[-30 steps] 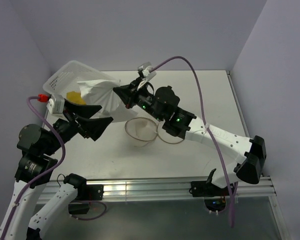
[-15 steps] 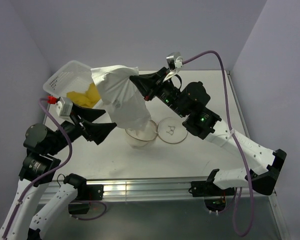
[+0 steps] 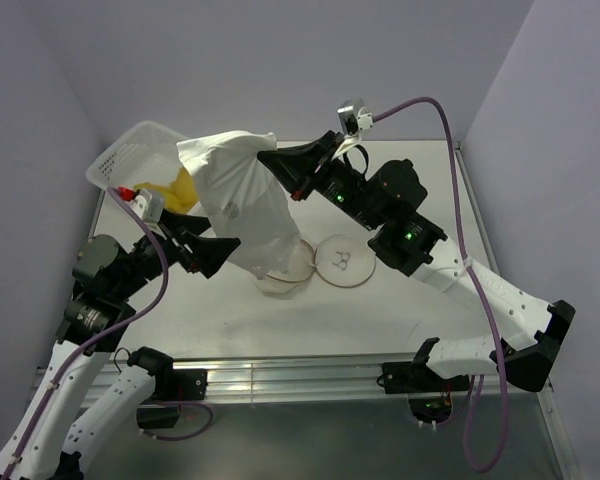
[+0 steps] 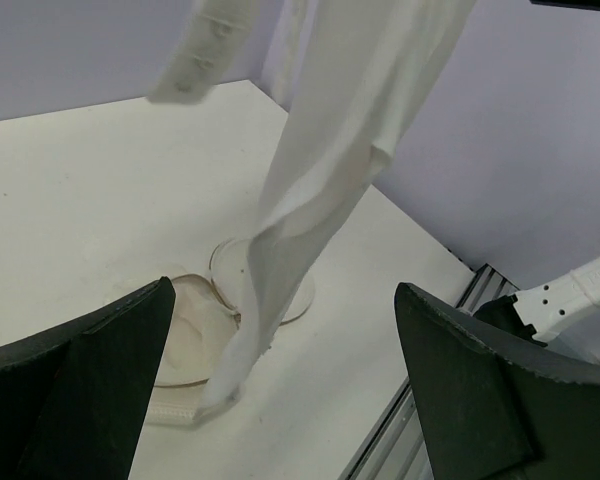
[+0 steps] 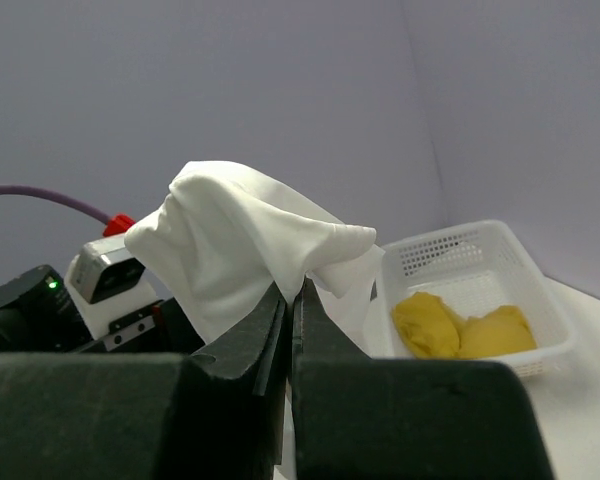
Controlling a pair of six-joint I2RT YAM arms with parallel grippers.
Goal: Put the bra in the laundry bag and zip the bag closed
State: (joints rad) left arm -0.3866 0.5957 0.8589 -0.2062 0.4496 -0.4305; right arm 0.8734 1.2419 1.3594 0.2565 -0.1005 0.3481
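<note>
Lilac walls box in the white tabletop [image 3: 220, 310]. My right claw [image 3: 264, 156] is pinched tight on the bra [image 3: 240, 200] at its top edge, held high so the cloth hangs clear, long axis near vertical, tail reaching the open laundry bag [image 3: 292, 278] below me (lid [image 3: 345, 262] flopped aside). My left claw [image 3: 218, 245] gapes wide beside the hanging cloth, likely ready to grip it.

1. No word, brand name or number can be read in any of the three views.
2. The only clear sign is a small black mark shaped like a pair of spectacles. It stands on the round flap lid [image 3: 342, 262], which lies flat on the table just right of the laundry bag [image 3: 286, 281].
3. A faint grey mark shows on the hanging white garment [image 3: 242, 205], too small to read.
</note>
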